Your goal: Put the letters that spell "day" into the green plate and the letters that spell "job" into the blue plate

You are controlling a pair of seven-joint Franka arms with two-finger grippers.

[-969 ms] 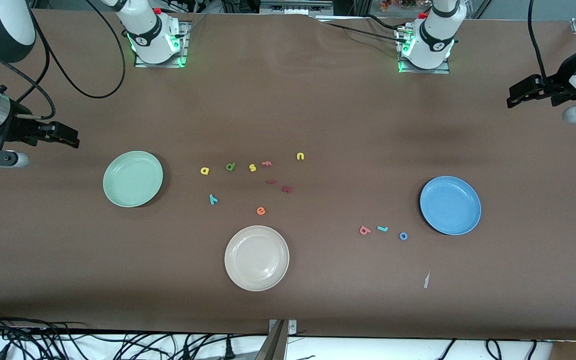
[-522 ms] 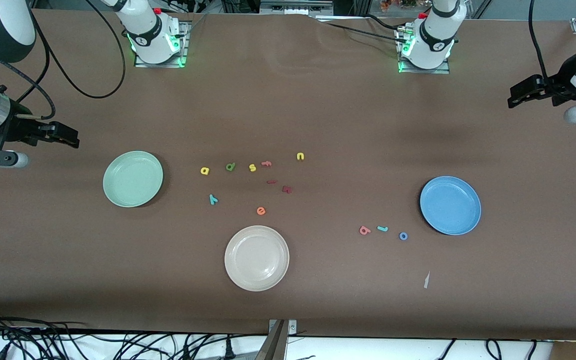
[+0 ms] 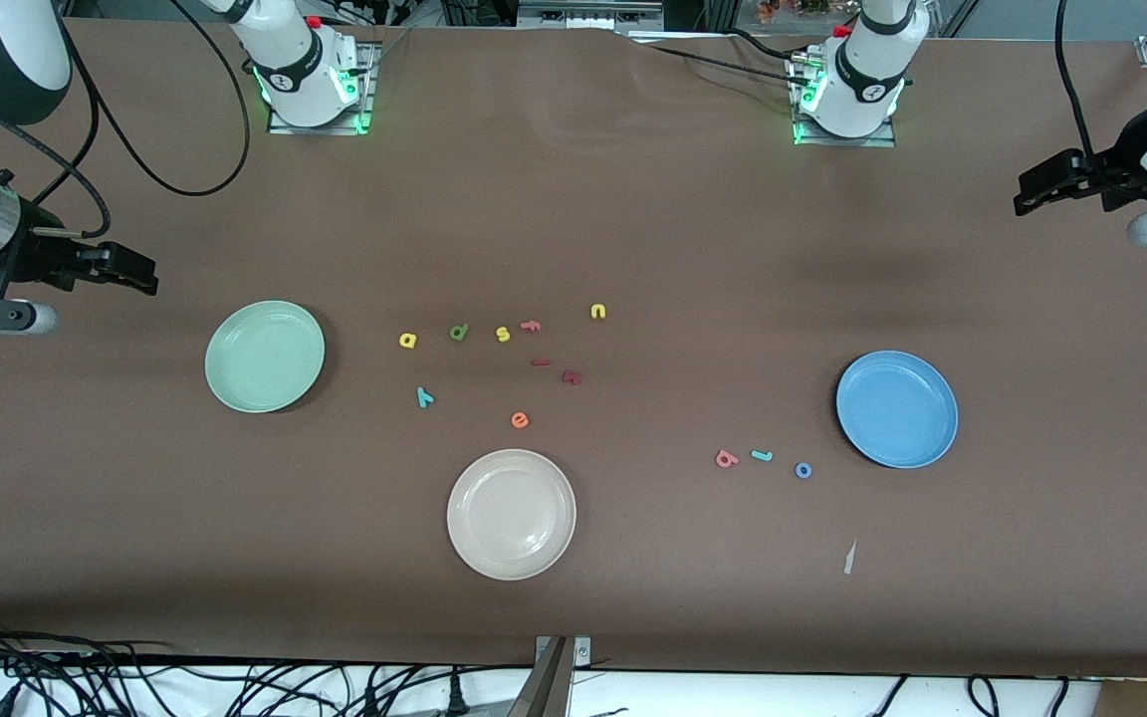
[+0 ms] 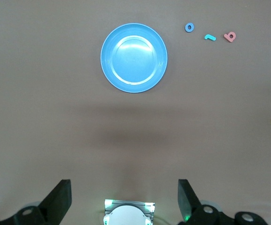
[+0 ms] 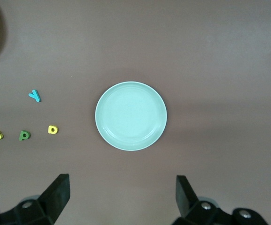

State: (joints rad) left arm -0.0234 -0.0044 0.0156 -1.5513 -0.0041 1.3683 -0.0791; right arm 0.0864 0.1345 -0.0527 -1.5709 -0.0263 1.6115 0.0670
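The pale green plate (image 3: 265, 357) (image 5: 131, 116) lies toward the right arm's end of the table. Beside it are the yellow a (image 3: 408, 341) (image 5: 53, 129), the dark green d (image 3: 459, 332) (image 5: 25, 135) and the teal y (image 3: 424, 397) (image 5: 34, 95). The blue plate (image 3: 897, 408) (image 4: 134, 57) lies toward the left arm's end. Next to it sit the pink b (image 3: 727, 458) (image 4: 229, 36), the teal j (image 3: 762, 455) (image 4: 210, 37) and the blue o (image 3: 803, 470) (image 4: 189, 27). My right gripper (image 3: 140, 274) (image 5: 121, 183) hangs open and empty, high up beside the green plate. My left gripper (image 3: 1032, 191) (image 4: 123, 185) is open and empty too.
A cream-white plate (image 3: 511, 514) lies nearest the front camera. Other letters are scattered mid-table: a yellow s (image 3: 503, 334), a yellow u (image 3: 598, 312), an orange e (image 3: 520, 420), a pinkish f (image 3: 531, 325) and two dark red ones (image 3: 572, 376). A small paper scrap (image 3: 848, 558) lies near the blue plate.
My left gripper has stayed practically where it was. The right arm, plates and letters have not moved.
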